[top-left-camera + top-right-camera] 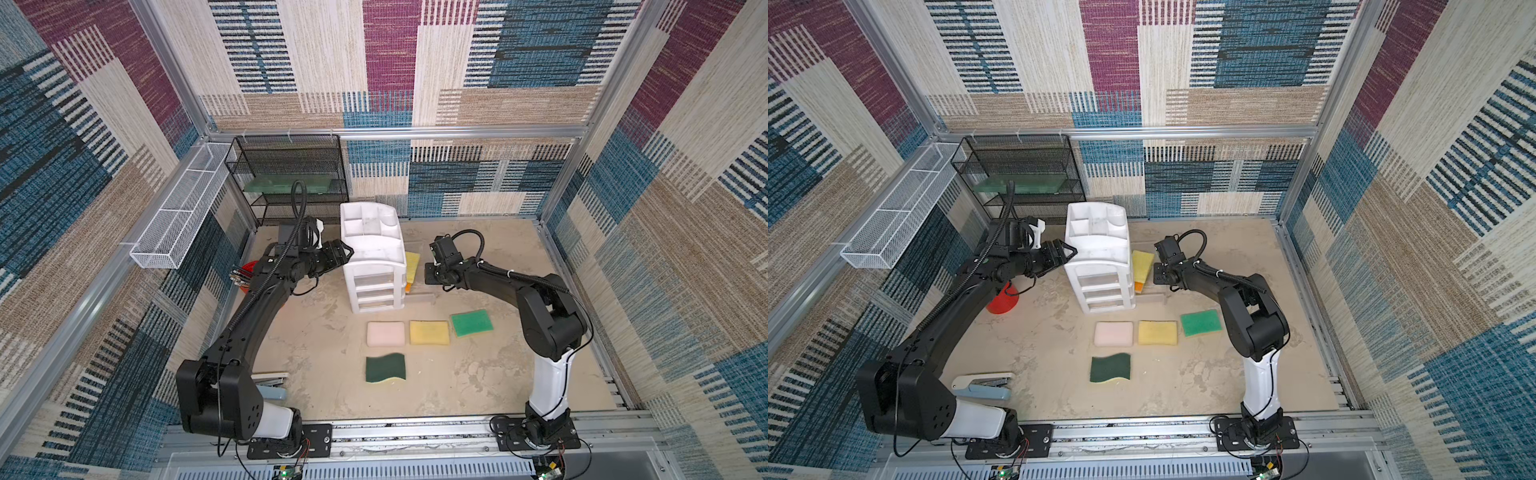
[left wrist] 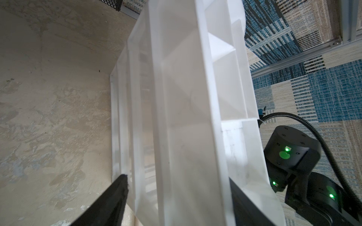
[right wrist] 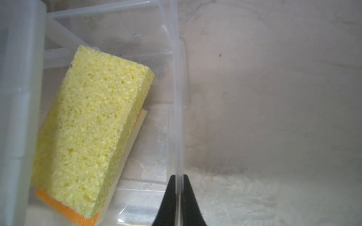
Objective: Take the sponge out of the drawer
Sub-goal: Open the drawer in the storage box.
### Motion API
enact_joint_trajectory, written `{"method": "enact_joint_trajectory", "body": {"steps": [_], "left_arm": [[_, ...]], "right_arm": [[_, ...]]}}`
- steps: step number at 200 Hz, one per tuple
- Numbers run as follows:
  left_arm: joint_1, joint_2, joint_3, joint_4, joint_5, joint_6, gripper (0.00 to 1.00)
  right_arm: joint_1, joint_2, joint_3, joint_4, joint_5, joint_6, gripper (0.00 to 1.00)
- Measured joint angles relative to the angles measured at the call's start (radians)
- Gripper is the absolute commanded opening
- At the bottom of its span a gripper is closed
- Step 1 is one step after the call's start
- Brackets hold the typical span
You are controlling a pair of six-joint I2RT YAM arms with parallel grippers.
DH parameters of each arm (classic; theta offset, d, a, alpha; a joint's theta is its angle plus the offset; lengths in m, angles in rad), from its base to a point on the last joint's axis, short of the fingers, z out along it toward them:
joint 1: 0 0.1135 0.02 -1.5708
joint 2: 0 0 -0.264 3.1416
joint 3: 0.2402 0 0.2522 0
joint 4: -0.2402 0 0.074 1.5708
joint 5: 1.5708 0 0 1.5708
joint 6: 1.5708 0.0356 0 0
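The drawer (image 1: 374, 245) (image 1: 1100, 249) is a white chest with three clear-fronted drawers, standing mid-table. My left gripper (image 1: 347, 252) (image 2: 177, 177) straddles its left upper part, shut on it, with black fingers (image 2: 115, 195) on either side of the white wall (image 2: 186, 97). Out of the chest's right side sticks a clear plastic drawer (image 3: 177, 97). It holds a yellow sponge (image 3: 94, 127) (image 1: 412, 264) (image 1: 1142, 264) resting on an orange-and-white one (image 3: 58, 205). My right gripper (image 3: 177, 176) (image 1: 432, 274) is shut on the drawer's thin clear wall, apart from the sponge.
Pink (image 1: 385, 333), yellow (image 1: 429, 332), light green (image 1: 471, 323) and dark green (image 1: 385, 367) sponges lie on the table in front of the chest. A black mesh rack (image 1: 291, 178) stands behind, a white wire basket (image 1: 183, 212) hangs left. A red cup (image 1: 1003, 303) and stapler (image 1: 984, 384) sit near the left arm.
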Motion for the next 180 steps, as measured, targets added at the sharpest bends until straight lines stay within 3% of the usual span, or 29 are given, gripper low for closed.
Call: {"method": "enact_joint_trajectory", "body": {"steps": [88,105,129,180], "left_arm": [[0.000,0.003,0.000,0.006,0.000,0.000,0.76],[0.000,0.003,0.000,0.006,0.000,0.000,0.76],[0.000,0.003,0.001,0.006,0.000,0.000,0.76],[0.000,0.003,0.001,0.006,0.000,0.000,0.76]], "right_arm": [[-0.056,-0.042,-0.049,0.006,-0.031,-0.008,0.02],[-0.056,-0.043,-0.050,0.007,-0.031,-0.008,0.16],[-0.058,-0.056,-0.048,0.005,-0.015,-0.004,0.45],[-0.053,-0.125,0.001,0.006,0.027,-0.011,0.59]]}}
